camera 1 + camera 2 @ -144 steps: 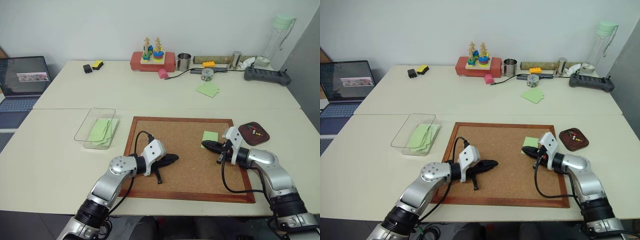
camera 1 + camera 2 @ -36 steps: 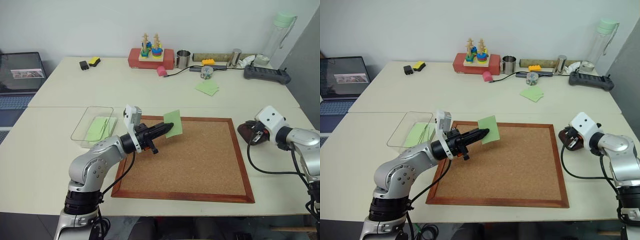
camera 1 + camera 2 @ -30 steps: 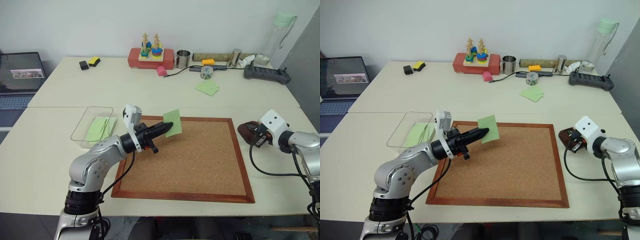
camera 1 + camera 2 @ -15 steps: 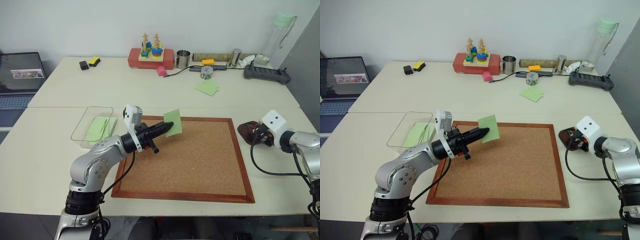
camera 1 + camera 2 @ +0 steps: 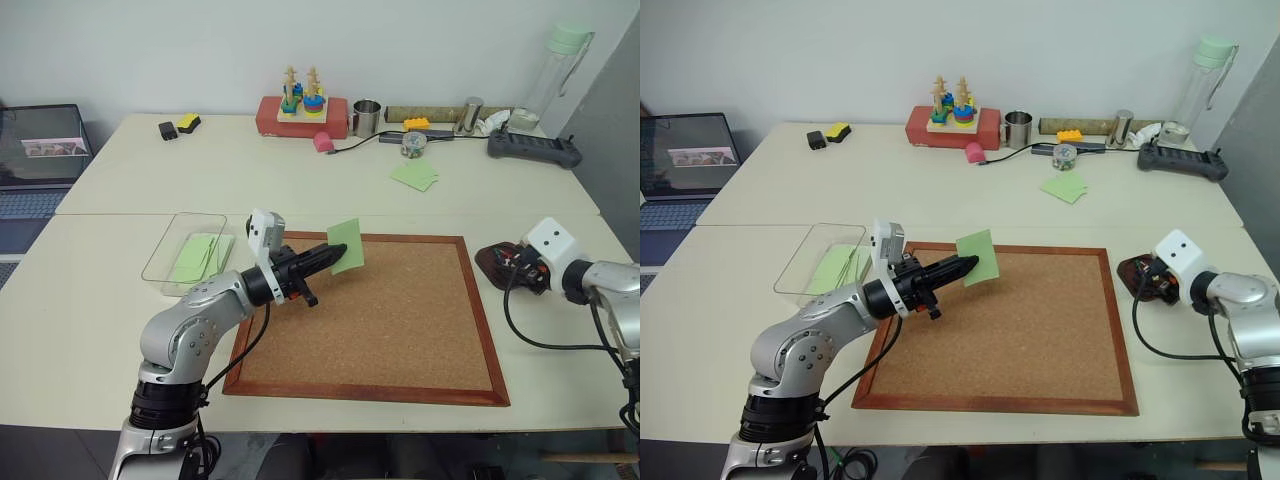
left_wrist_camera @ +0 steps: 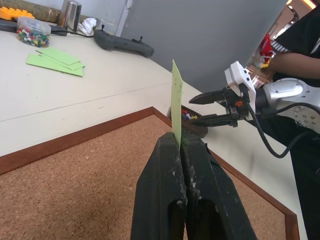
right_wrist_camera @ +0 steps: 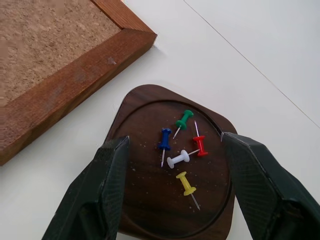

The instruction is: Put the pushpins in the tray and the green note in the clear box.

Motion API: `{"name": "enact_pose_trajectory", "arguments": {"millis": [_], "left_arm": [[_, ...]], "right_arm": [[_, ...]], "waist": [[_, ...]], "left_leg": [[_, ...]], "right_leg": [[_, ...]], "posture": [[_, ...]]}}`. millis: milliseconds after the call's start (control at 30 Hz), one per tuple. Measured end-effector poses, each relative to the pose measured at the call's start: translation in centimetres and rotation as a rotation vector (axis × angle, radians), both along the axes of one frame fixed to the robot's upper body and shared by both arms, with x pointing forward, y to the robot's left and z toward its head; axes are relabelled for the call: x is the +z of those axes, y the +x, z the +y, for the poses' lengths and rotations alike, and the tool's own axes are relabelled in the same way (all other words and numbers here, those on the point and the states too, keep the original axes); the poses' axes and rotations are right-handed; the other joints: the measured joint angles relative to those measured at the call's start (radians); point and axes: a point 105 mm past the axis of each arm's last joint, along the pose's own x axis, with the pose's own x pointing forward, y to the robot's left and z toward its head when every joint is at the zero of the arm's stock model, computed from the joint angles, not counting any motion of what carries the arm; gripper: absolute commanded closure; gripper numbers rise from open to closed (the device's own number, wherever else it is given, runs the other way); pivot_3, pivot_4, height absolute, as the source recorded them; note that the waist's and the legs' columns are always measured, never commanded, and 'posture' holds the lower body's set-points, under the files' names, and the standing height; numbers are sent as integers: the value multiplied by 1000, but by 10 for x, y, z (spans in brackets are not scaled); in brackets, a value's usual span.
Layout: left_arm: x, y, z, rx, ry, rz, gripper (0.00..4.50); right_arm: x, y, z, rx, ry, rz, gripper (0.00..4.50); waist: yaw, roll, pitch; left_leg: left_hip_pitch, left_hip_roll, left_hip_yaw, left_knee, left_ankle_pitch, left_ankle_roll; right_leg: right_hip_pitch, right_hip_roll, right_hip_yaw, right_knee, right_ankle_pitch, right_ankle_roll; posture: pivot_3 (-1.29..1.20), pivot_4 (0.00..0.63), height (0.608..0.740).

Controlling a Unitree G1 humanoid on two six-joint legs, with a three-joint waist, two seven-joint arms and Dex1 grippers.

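My left gripper (image 6: 181,145) is squeezed tight on the green note (image 5: 345,246), holding it up on edge over the corkboard's (image 5: 385,315) ten o'clock corner. The clear box (image 5: 190,253) sits at nine o'clock from the note, with what may be more green slips inside. My right gripper (image 7: 172,150) hangs spread wide over the tray (image 7: 150,200), where the pushpins (image 7: 183,157) lie, at three o'clock from the corkboard.

Silver arms, black cables, white wrist housings, black end effector (image 5: 335,250) fingers.
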Motion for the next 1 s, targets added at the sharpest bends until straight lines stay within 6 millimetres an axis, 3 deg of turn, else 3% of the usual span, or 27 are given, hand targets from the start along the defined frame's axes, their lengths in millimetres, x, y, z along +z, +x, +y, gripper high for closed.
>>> {"name": "enact_pose_trajectory", "arguments": {"millis": [100, 200, 300, 367, 467, 600, 700, 833, 1000], "left_arm": [[-1, 0, 5, 12, 14, 0, 4500], [2, 2, 19, 60, 28, -12, 4500], [9, 2, 38, 134, 56, -43, 4500], [13, 6, 62, 239, 81, -60, 4500], [23, 12, 101, 413, 122, -112, 4500], [41, 16, 162, 683, 163, -179, 4500], [38, 17, 192, 810, 254, -179, 4500], [22, 20, 214, 912, 337, -124, 4500], [5, 33, 206, 885, 380, -67, 3813]], "right_arm": [[23, -3, 11, 72, 37, -32, 1441], [45, -9, 42, 229, 92, -70, 1441], [61, -24, 96, 460, 241, -70, 1441], [76, -36, 143, 665, 317, -71, 1441], [96, -46, 182, 842, 341, -93, 1441], [100, -50, 207, 945, 345, -68, 1441], [97, -50, 217, 972, 355, -40, 1441], [90, -47, 217, 973, 355, -11, 1441], [90, -47, 218, 974, 356, -10, 1420]], "waist": [[-2, 0, 0], [-5, 0, 0], [-6, 0, 0], [-7, 1, 1], [-1, 0, 2], [11, -1, 2], [15, -1, 2], [21, -1, 2], [22, -1, 2]], "left_leg": [[0, 0, 0, 0, 0, 0], [0, 2, -1, -1, 0, 0], [0, 3, -2, -1, 0, 0], [1, 3, -2, 0, 0, 0], [0, 3, -4, 0, 0, 0], [-2, 2, -5, 0, 0, 0], [-3, 1, -4, -1, 0, 0], [-8, 2, -5, 0, 0, 0], [-15, 2, -6, 2, 1, -1]], "right_leg": [[0, 0, 0, 0, 0, 0], [0, 0, 0, 0, 0, 0], [0, 0, 0, 0, 0, 0], [-1, 0, 0, 1, 1, -1], [0, 0, -1, 0, 1, -1], [-1, -1, -2, -2, 1, -1], [-4, -1, -1, -1, 1, -1], [-9, -1, -1, 0, 1, -2], [-16, -1, -2, 2, 2, -3]], "posture": [[0, 150, 740], [0, 150, 740], [0, 150, 740], [0, 150, 740], [0, 150, 740], [0, 150, 740], [0, 150, 740], [0, 150, 740], [0, 150, 740]]}}
